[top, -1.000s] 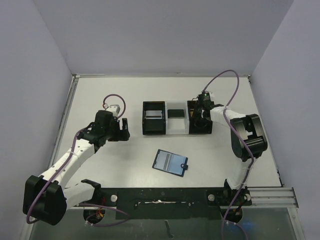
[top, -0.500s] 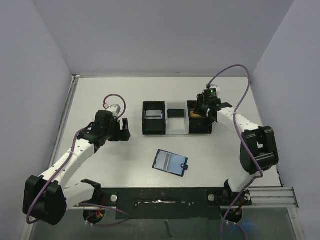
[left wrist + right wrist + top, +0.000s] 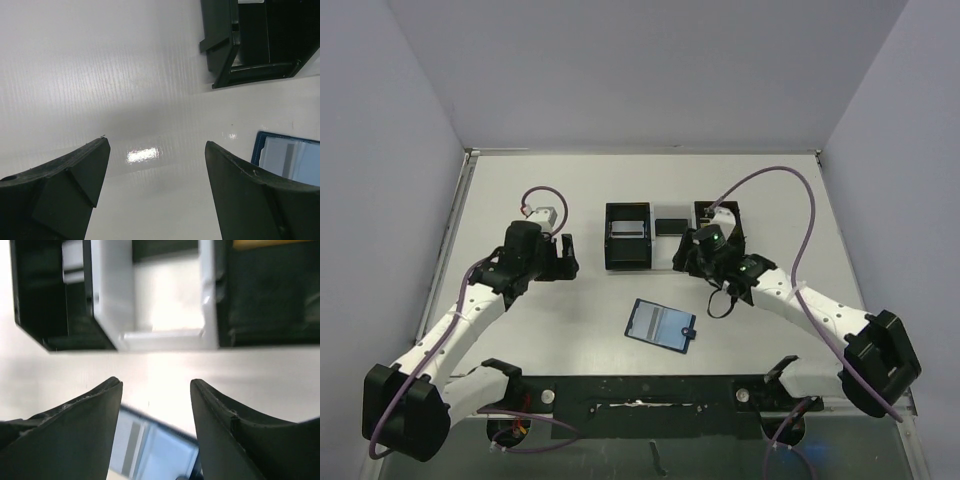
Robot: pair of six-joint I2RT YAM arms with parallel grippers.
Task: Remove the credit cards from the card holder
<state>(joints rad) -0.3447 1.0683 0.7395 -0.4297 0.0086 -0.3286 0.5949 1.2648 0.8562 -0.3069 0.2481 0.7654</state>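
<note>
While the card holder lies spread open on the table near my right gripper, jaws apart and empty, I should drop squarely over any card edge left in it and let my open, empty left gripper pin the cover.

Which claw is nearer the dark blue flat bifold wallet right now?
Right. The right claw hovers just beyond the dark blue flat bifold wallet, by the black square open-top boxes; the left claw sits farther off to its left.
</note>
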